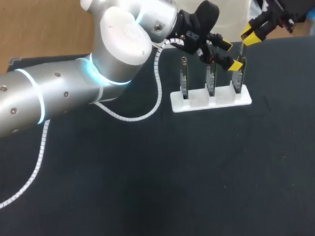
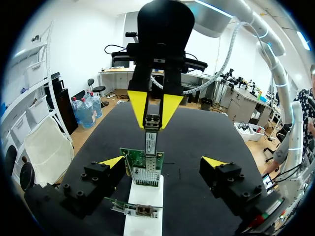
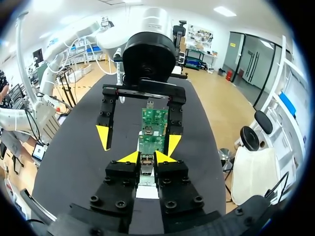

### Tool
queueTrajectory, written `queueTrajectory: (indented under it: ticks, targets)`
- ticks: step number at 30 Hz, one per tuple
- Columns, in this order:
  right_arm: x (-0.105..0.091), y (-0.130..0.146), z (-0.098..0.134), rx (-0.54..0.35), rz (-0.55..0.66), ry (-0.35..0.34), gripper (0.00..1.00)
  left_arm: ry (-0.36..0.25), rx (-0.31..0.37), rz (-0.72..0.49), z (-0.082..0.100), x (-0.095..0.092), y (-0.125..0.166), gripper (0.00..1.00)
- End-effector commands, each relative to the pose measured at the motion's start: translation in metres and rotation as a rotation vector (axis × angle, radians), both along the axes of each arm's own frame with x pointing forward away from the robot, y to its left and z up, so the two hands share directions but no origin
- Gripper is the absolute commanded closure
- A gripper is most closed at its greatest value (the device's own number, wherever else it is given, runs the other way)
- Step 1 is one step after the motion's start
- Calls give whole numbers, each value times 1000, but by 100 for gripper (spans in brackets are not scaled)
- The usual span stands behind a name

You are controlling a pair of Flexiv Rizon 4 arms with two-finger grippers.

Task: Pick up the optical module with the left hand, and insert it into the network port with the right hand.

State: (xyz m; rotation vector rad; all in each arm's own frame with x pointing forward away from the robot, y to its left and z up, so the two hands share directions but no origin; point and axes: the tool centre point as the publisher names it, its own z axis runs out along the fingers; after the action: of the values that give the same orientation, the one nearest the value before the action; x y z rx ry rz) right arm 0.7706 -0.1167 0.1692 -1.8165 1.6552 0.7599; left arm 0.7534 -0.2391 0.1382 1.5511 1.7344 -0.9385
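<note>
While my right gripper clamps the optical module between its fingers, the module's lower end meets the edge of the green network card; whether it has entered the port I cannot tell. The card stands in the white rack, at the table's two o'clock. My left gripper straddles the card, jaws spread wide.
</note>
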Motion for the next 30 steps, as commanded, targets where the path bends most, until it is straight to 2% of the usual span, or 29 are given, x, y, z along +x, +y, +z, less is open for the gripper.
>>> queueTrajectory:
  ticks: [1, 12, 30]
  targets:
    - [0, 1, -2, 2, -6, -6, 100, 2, 5, -1, 1, 1, -1, 0]
    - [-1, 2, 4, 11, -18, -22, 100, 2, 5, -1, 1, 1, -1, 0]
    - [-3, 0, -5, -6, -41, -2, 100, 2, 5, -1, 1, 1, -1, 0]
